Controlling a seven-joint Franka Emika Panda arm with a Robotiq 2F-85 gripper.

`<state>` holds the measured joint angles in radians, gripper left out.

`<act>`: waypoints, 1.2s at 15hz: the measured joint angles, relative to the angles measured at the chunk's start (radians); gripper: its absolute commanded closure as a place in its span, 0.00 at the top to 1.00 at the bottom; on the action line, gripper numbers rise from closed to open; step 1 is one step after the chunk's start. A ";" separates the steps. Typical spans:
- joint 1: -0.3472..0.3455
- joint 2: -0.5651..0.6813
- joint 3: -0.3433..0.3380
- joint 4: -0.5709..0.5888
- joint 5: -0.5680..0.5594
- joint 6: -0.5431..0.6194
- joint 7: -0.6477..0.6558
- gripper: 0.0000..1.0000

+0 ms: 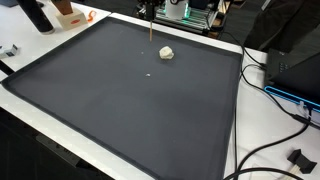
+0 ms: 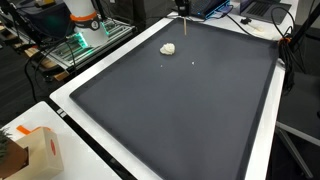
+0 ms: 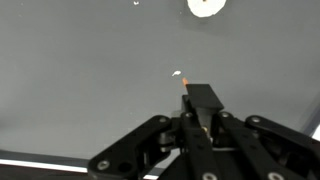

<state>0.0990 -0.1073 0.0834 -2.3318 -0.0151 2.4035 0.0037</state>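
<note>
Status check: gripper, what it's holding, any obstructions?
Gripper shut on thin stick, upright, over far edge of mat. White lump beside tip, apart. Nothing between them.

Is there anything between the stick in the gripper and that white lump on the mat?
Nothing visible. In the wrist view only bare dark mat lies between the thin stick held in the gripper and the white lump. A tiny white speck sits off that line.

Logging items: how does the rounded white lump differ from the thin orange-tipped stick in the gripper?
The rounded white lump lies loose on the dark grey mat; the thin orange-tipped stick stands upright, clamped in the gripper. The lump is squat, the stick slender. Both are near one mat edge.
</note>
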 measured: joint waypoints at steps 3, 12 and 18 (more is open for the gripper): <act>-0.011 0.019 0.007 0.001 -0.135 -0.002 0.200 0.03; -0.013 0.102 0.012 0.025 -0.276 -0.102 0.521 0.03; -0.006 0.179 0.012 0.076 -0.292 -0.186 0.589 0.03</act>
<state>0.0930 0.0714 0.0951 -2.2559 -0.3069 2.2173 0.5926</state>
